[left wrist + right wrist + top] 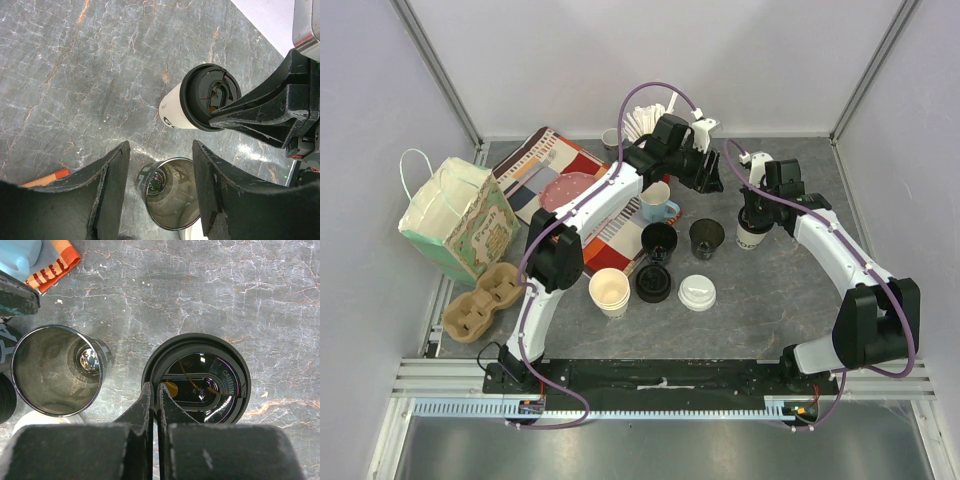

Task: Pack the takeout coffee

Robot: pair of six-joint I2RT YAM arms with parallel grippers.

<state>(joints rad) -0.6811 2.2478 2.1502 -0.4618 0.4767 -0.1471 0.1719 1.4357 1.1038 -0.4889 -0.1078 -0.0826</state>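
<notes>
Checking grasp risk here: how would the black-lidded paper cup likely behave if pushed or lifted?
Probably tippy: the black-lidded paper cup stands taller than wide, and the right gripper has its shut fingers on the lid off centre. The paper wall would likely dent under a hard squeeze. The glossy lid looks slippery.

Grey marbled table: bag, cup carrier and striped cloth on the left. Mid-table sit a blue mug, an open paper cup, a white lid and what's probably a black lid.
</notes>
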